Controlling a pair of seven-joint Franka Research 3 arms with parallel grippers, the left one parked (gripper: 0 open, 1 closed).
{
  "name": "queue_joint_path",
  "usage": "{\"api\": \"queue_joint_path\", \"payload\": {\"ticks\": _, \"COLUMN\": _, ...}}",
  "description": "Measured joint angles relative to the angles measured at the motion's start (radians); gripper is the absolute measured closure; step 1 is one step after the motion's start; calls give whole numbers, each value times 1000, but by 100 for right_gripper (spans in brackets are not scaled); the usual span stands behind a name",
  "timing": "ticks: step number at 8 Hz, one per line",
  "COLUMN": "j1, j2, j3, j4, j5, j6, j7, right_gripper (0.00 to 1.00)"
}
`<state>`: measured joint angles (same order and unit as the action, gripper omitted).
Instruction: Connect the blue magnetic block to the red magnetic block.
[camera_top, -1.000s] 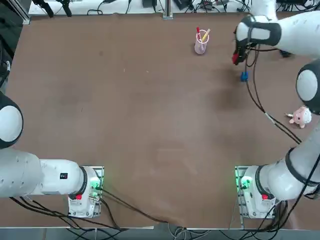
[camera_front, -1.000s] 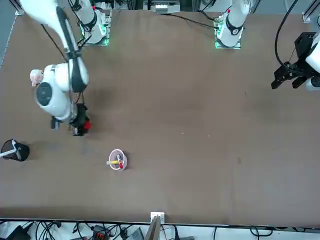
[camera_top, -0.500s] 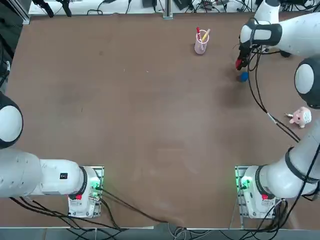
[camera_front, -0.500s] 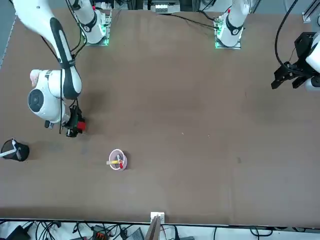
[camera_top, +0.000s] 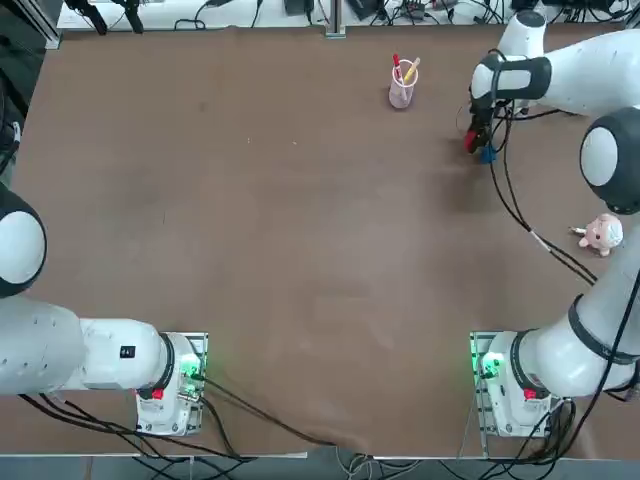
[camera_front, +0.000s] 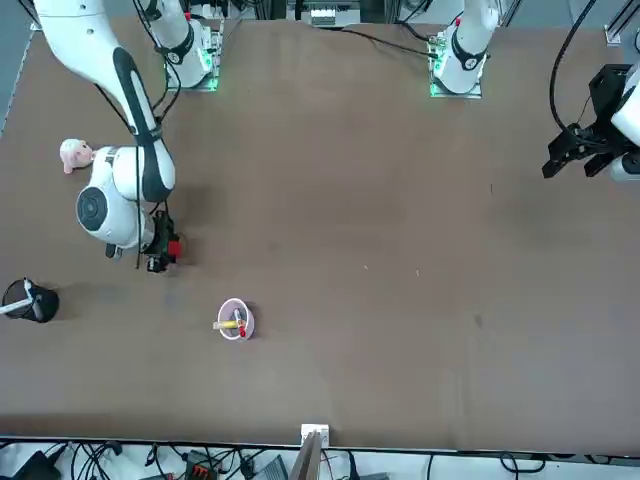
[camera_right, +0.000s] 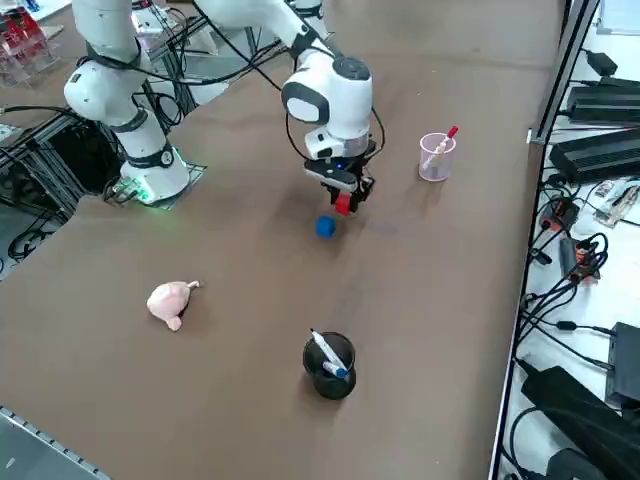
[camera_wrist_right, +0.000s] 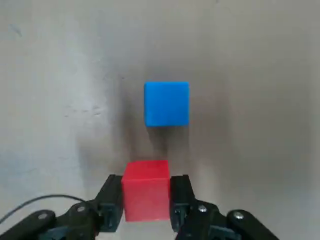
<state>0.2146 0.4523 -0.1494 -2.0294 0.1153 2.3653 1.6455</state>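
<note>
While the right end effector is gripping the red magnetic block between its closed-in fingers, the blue magnetic block is lying on the bench just beyond it, not touching, at the far right.

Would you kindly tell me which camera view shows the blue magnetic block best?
The right wrist view: the blue magnetic block lies unobstructed, apart from the red magnetic block held by the right gripper. Right side shows it small; top barely shows it; front hides it.
</note>
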Motion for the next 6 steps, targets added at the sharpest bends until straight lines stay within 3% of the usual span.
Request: {"api": "queue_joint_path", "payload": {"ticks": 6, "j1": -12, "j2": -1, "j3": -7, "j4": -52, "j5": 0, "j6": 66, "j7": -5, "right_gripper": 51}}
